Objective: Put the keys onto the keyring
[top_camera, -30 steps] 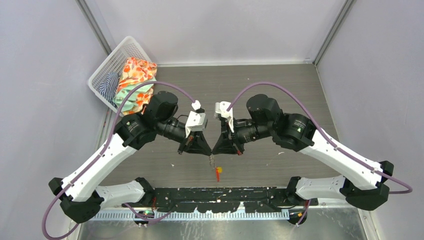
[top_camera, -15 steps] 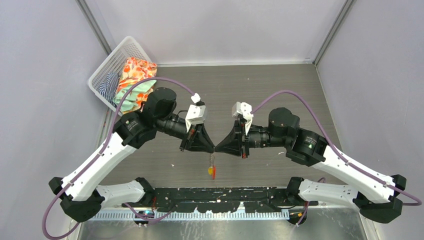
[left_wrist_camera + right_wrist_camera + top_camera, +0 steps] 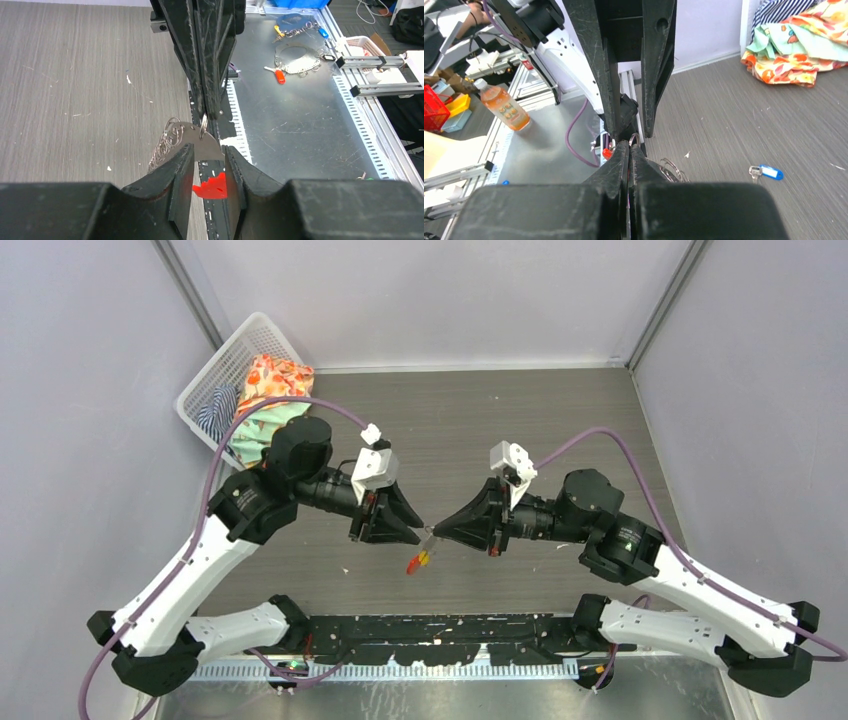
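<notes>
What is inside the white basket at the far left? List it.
The white basket holds crumpled cloths: an orange floral cloth and a striped cloth beside it. Anything beneath them is covered.

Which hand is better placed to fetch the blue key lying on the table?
Left. The right hand is shut on the keyring, holding it up; the left hand has its jaws apart, gripping nothing. The blue key lies loose on the table.
</notes>
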`<action>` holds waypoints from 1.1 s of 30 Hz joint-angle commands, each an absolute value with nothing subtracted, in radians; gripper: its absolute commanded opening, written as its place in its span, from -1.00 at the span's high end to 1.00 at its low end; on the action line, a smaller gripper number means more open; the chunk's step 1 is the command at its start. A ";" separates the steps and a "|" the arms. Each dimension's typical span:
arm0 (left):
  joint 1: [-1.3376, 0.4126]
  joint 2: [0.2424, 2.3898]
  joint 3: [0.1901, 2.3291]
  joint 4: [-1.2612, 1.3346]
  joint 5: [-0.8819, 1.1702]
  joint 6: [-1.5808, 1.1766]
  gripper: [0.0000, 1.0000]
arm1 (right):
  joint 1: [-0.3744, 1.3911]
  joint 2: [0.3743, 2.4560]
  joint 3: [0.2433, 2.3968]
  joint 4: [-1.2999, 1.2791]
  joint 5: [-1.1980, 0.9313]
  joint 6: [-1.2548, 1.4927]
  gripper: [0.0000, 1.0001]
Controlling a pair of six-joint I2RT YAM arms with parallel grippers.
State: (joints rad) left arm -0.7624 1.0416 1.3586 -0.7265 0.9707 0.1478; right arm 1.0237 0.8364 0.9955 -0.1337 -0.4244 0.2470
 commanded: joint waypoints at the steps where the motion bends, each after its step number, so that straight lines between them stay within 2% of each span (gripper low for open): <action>1: -0.753 1.011 1.343 -0.702 0.983 0.163 0.34 | 1.026 0.800 0.969 0.019 -0.408 0.281 0.98; 5: -0.750 1.014 1.323 -0.637 1.005 0.113 0.25 | 1.025 0.788 0.932 0.087 -0.418 0.307 0.98; 11: -0.749 1.018 1.284 -0.569 1.011 0.073 0.24 | 1.025 0.761 0.860 0.221 -0.416 0.336 0.98; 16: -0.749 1.014 1.262 -0.519 1.017 0.018 0.27 | 1.025 0.752 0.848 0.231 -0.413 0.338 0.98; 21: -0.749 1.021 1.254 -0.459 1.011 -0.049 0.47 | 1.025 0.754 0.837 0.257 -0.412 0.339 0.98; 28: -0.749 1.029 1.264 -0.413 1.045 -0.119 0.55 | 1.025 0.748 0.819 0.256 -0.388 0.325 0.98; 32: -0.748 1.023 1.258 -0.424 1.041 -0.101 0.96 | 1.025 0.749 0.811 0.276 -0.376 0.330 0.98; 33: -0.747 1.022 1.259 -0.435 1.032 -0.089 0.99 | 1.026 0.750 0.811 0.275 -0.376 0.332 0.98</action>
State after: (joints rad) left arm -0.7525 1.0302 1.2549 -0.4789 1.0180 -0.0898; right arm 1.0233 0.7639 0.8135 0.1909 -0.4000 0.3286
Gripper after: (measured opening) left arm 0.058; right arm 0.025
